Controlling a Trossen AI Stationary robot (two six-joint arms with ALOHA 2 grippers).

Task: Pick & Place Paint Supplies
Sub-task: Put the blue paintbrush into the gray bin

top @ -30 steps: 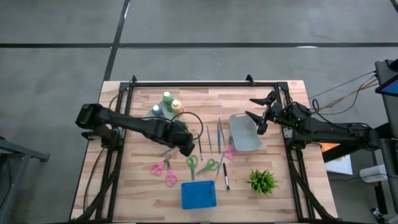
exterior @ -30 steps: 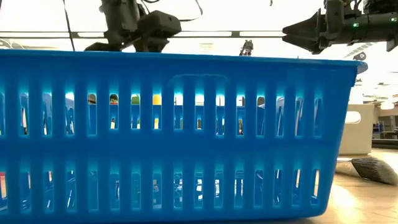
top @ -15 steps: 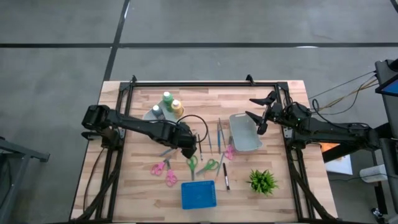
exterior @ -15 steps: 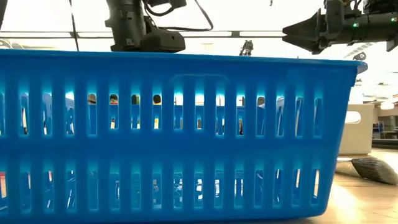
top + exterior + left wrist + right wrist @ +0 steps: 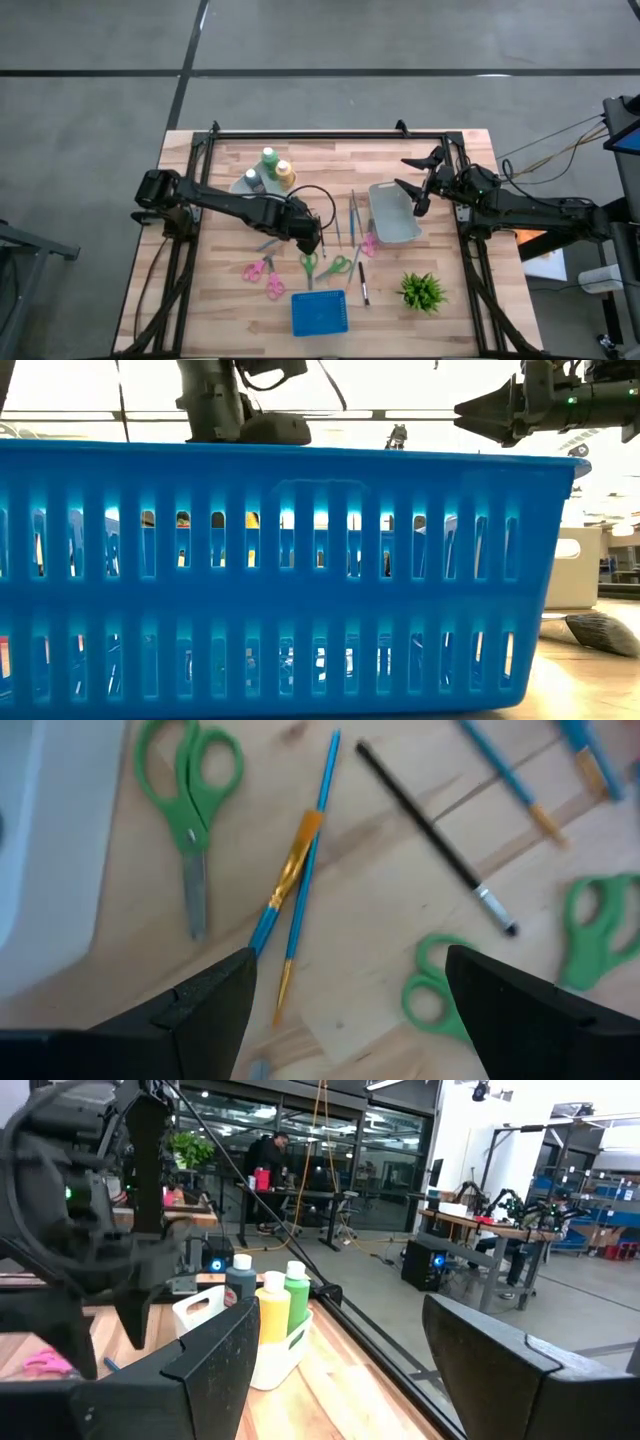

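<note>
1. Left gripper (image 5: pixel 318 242) low over the middle of the wooden table (image 5: pixel 230 300), fingers spread wide, nothing between them.
2. Straight below it in the left wrist view: two thin blue brushes (image 5: pixel 300 870) side by side, touching or crossing at the gold bands, flat on the wood.
3. Beside those, a black-handled brush (image 5: pixel 432 838) at a slant, apart from the blue pair.
4. More blue brushes (image 5: pixel 510 780) farther off, also flat on the table.
5. Green scissors (image 5: pixel 190 790) just beside the blue pair; a second green pair (image 5: pixel 600 925) beyond the black brush.
6. Three squeeze bottles (image 5: pixel 268 170) grouped near the table's far-left part: green, yellow-orange, dark grey, upright in a small white holder (image 5: pixel 275 1355) in the right wrist view.
7. Right gripper (image 5: pixel 412 185) up in the air over the far edge of the grey bin (image 5: pixel 393 215), fingers apart, empty.
8. Same gripper seen high at the right in the low view, dark fingers splayed.
9. Pink scissors (image 5: pixel 262 275) left of the green ones, near the front.
10. Another dark brush (image 5: pixel 363 283) lying alone, right of the scissors.
11. Blue slotted basket (image 5: pixel 319 313) at the front edge, filling the low view; contents impossible to tell.
12. Small green plant (image 5: pixel 422 291) at front right, well apart from both grippers.
13. A person in dark clothes far back in the room, right wrist view.
</note>
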